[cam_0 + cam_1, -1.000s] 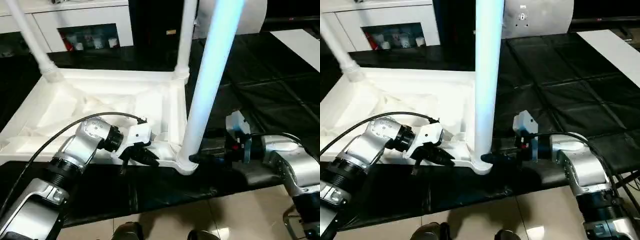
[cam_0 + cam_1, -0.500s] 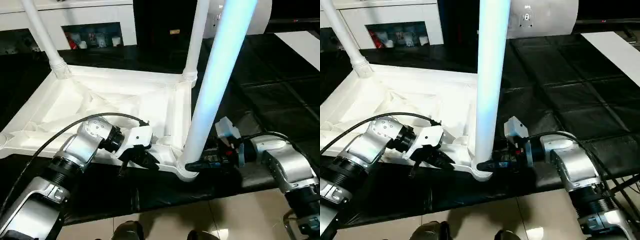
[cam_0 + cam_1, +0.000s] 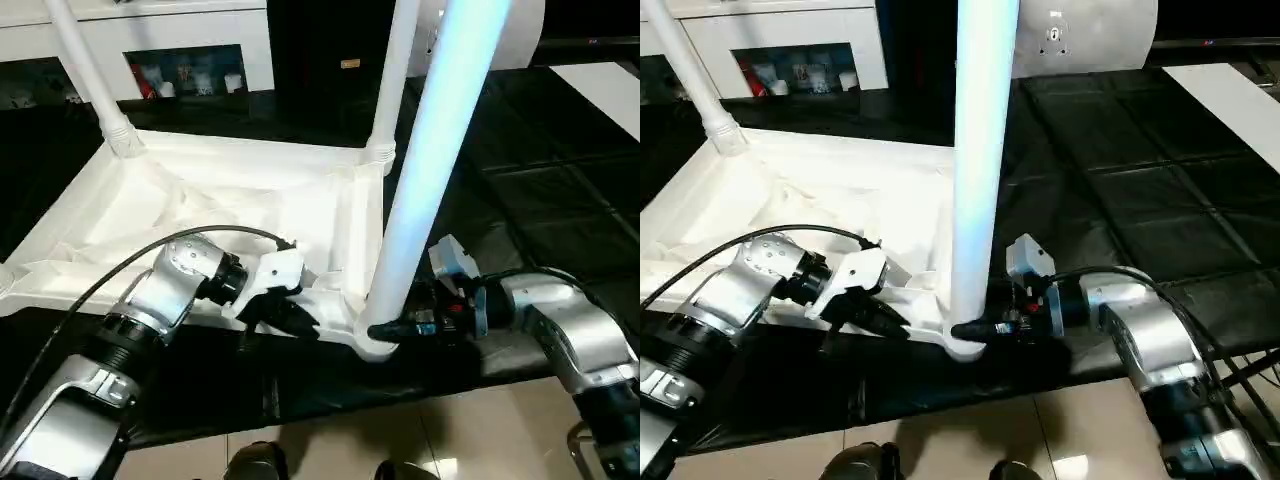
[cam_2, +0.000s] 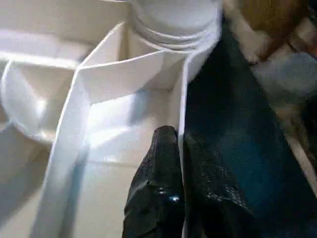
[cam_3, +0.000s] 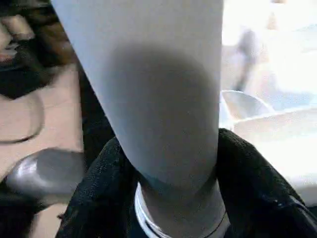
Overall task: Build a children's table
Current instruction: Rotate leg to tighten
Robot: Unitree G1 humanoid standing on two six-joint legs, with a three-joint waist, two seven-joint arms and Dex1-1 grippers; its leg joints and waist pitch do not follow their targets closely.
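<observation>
White tabletop (image 3: pixel 200 200) rim: pinched by left gripper (image 3: pixel 290 315) | right gripper (image 3: pixel 975 330): clasps leg (image 3: pixel 420 190)

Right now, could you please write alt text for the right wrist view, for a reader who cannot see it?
The right gripper has its two black fingers closed around the base of a thick white table leg. Behind it, part of the white tabletop is visible.

Floor: beige glossy tiles (image 3: pixel 470 430) along the near edge, reflecting light.
Table covering: black sheet with a square crease pattern.
Rear furniture: white cabinet (image 3: pixel 150 40) with a dark opening holding small colourful items (image 3: pixel 185 78).
Far right: white flat panel (image 3: pixel 605 90) resting on the sheet.
</observation>
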